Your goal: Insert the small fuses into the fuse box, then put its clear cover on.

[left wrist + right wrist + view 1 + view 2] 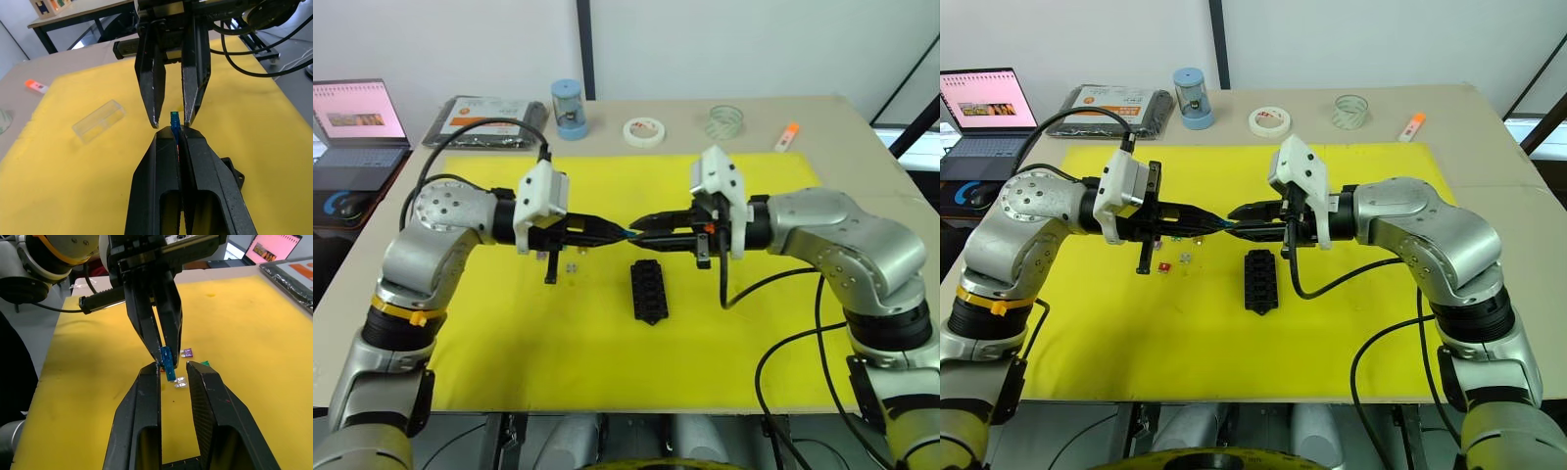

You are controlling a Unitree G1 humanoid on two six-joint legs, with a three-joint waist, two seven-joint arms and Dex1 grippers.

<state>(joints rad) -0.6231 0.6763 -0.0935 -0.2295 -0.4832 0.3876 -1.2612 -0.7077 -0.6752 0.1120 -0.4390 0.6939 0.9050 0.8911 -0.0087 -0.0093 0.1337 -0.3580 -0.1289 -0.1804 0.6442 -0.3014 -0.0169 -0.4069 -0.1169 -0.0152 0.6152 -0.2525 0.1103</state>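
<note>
My left gripper (623, 231) is shut on a small blue fuse (173, 119), held above the yellow mat (509, 333). My right gripper (172, 370) faces it tip to tip and is open, its fingers (154, 98) either side of the fuse (167, 363) without closing on it. The black fuse box (648, 291) lies on the mat just below and in front of the meeting grippers. Several loose fuses (1164, 266) lie on the mat under my left arm, a purple one (186, 352) among them. The clear cover (98, 120) lies flat on the mat.
At the table's back stand a black packet with an orange label (486, 121), a blue cylinder (569, 109), a white tape roll (644, 130), a clear tape roll (724, 121) and an orange marker (787, 136). A laptop (357, 122) sits far left.
</note>
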